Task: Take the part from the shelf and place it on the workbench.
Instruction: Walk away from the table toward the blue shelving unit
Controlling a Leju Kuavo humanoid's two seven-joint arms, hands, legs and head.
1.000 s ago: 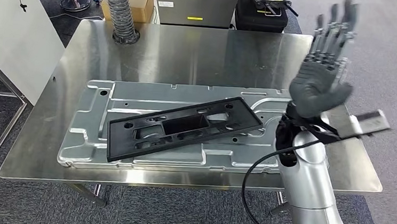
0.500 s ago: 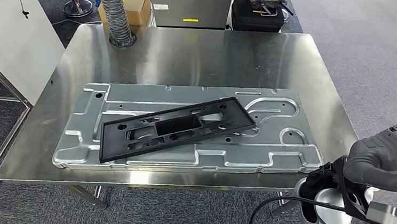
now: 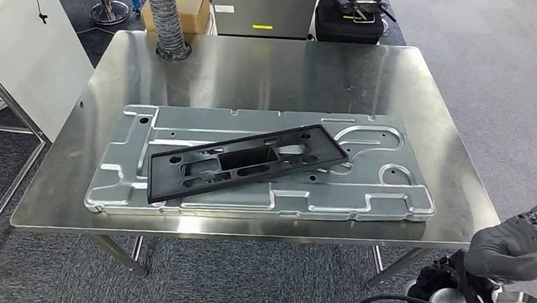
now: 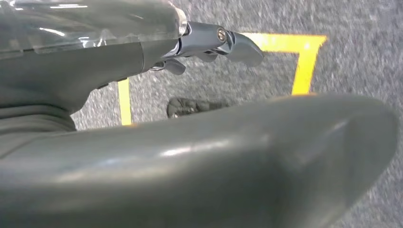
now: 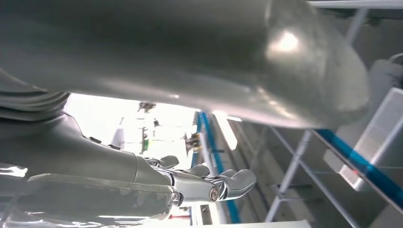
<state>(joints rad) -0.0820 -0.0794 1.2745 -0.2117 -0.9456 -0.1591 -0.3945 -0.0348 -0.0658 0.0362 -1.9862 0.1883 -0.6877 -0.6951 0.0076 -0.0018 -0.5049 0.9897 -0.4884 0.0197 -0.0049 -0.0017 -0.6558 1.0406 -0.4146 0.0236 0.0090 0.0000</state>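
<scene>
Black frame part point(image 3: 246, 163): lies flat on silver metal panel point(image 3: 385, 197), mid-table point(image 3: 272, 72); long axis runs crosswise, slightly slanted.
Right hand point(image 3: 515, 247): beside table's near right corner, nearer the part, empty, fingers apart.
Left hand point(image 4: 209, 42): hangs over floor, empty; finger spread unclear.

Bright even light, soft glare on workbench point(image 3: 272, 72) (wrist views blurred)

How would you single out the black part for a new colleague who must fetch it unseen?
On the steel workbench lies a large stamped silver metal panel. Resting diagonally across it is the black part, a long flat plastic frame with rectangular cut-outs. It is the only dark piece on the bench.
</scene>
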